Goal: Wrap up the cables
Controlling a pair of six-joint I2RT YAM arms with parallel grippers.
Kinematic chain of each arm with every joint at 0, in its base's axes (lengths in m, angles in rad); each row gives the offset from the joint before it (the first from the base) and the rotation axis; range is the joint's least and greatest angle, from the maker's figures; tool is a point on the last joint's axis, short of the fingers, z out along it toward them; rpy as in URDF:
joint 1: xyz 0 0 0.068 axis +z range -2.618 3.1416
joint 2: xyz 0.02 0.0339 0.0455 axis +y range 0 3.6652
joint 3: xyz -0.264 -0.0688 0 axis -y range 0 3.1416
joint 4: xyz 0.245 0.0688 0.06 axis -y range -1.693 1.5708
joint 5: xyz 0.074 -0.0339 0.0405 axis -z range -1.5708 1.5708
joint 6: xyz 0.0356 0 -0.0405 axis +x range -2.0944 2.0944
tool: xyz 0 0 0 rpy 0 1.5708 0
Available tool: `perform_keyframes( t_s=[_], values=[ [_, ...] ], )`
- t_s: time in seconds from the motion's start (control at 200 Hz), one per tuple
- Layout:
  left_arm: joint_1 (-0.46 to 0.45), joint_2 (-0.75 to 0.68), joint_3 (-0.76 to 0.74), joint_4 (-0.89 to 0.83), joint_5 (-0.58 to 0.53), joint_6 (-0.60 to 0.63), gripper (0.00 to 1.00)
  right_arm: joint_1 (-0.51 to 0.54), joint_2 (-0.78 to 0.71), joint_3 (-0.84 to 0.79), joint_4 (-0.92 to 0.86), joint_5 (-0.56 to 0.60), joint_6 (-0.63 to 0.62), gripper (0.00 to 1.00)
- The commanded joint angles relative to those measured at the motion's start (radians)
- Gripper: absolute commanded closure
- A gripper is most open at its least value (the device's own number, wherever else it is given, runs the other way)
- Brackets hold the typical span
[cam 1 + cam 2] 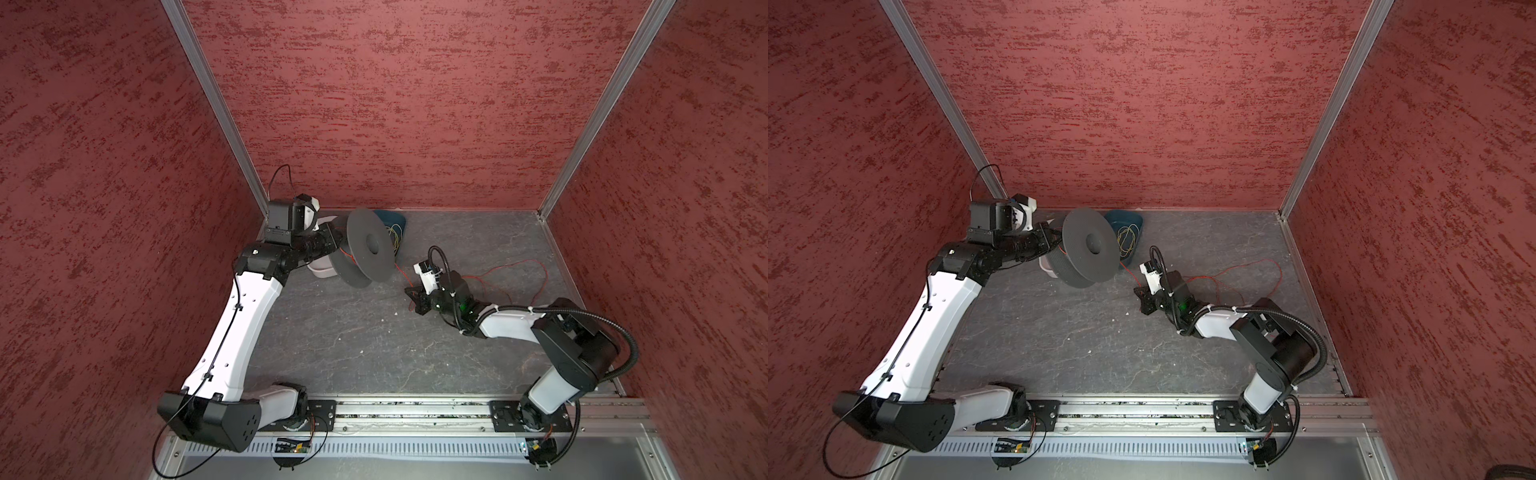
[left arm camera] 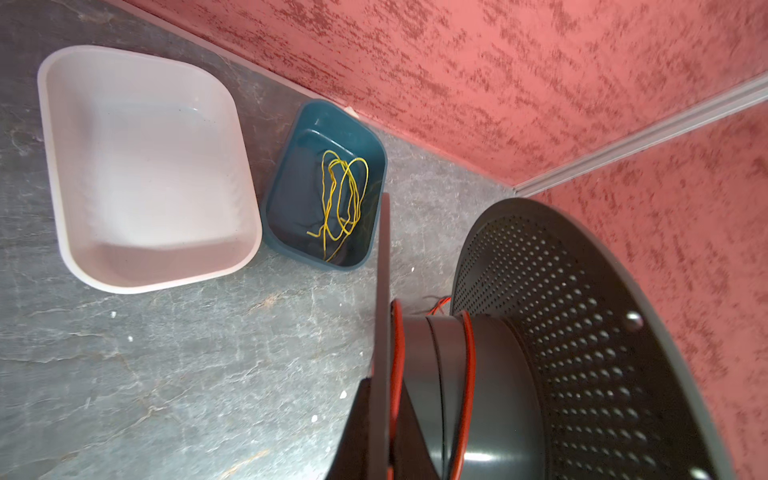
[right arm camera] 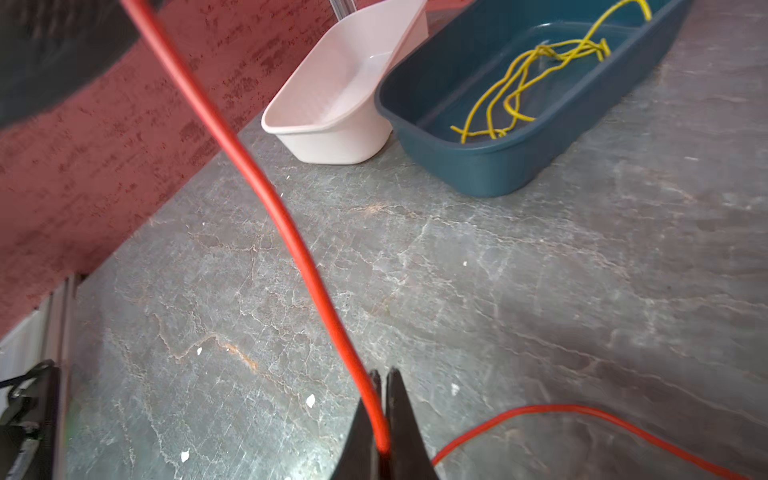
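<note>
Left arm (image 1: 245,320) and right arm (image 1: 511,322): glossy white shells, black joint housings. Thin black cable (image 1: 225,337) zip-tied along the left arm; black corrugated hose (image 1: 632,345) and green light (image 1: 462,308) on the right arm. Right claw (image 3: 383,376): black pointed fingers.

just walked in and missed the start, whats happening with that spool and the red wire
The left end effector grips a black spool by one flange near the back of the table. The right end effector is shut on the red cable, which runs from it up to the spool. Only a couple of turns sit on the hub; the rest lies loose on the table. Yellow wires lie in the blue bin; the white bin is empty.
</note>
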Motion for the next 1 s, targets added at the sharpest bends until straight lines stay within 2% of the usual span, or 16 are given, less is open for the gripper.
perform_keyframes(
  t_s=[0.0,0.271,0.541,0.651,0.802,0.992],
  values=[
    [0.015,0.009,0.007,0.177,0.014,-0.087,1.00,0.052,-0.021,0.028,-0.065,0.125,-0.047,1.00],
    [0.008,0.017,-0.057,0.292,-0.124,-0.148,1.00,0.173,-0.007,0.104,-0.151,0.188,-0.102,1.00],
    [-0.051,0.030,-0.106,0.363,-0.267,-0.153,1.00,0.257,-0.009,0.200,-0.245,0.200,-0.147,1.00],
    [-0.096,0.045,-0.106,0.369,-0.354,-0.122,1.00,0.290,-0.014,0.241,-0.285,0.202,-0.170,1.00],
    [-0.183,0.084,-0.068,0.310,-0.550,-0.030,1.00,0.307,-0.050,0.297,-0.370,0.196,-0.191,1.00],
    [-0.247,0.131,-0.025,0.224,-0.697,0.069,1.00,0.307,-0.112,0.382,-0.533,0.248,-0.224,1.00]
  ],
)
